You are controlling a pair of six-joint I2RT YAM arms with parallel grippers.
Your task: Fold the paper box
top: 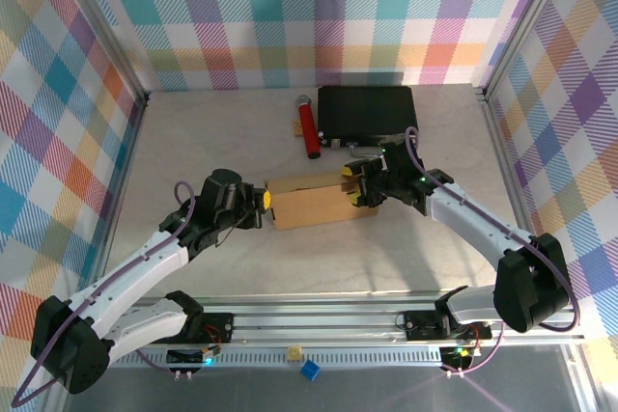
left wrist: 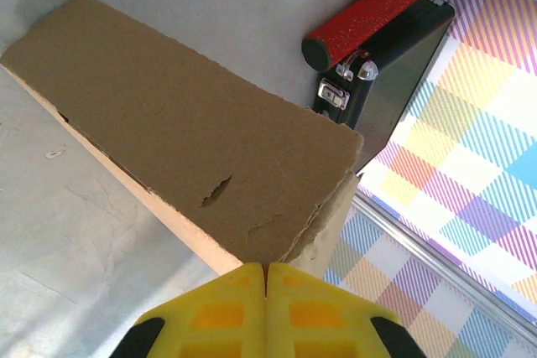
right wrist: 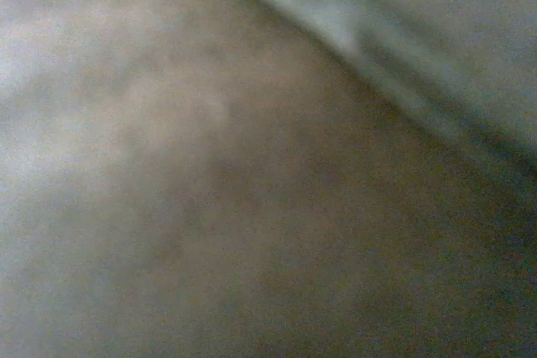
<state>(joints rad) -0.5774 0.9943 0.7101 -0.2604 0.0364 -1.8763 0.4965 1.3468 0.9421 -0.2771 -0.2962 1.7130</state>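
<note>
Mid-table, plain brown paper box (left wrist: pixel 168 123) with small tears on top; left pincer (left wrist: pixel 267 272) clenched, right pincer (top: pixel 352 183) unclear.

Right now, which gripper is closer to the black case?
Right. The right gripper is at the box's right end, just short of the case; the left gripper is at the box's left end, farther off.

table (top: pixel 222 132) | on it: paper box (top: pixel 309 202), black case (top: pixel 367 111), red cylinder (top: pixel 309 129)
</note>
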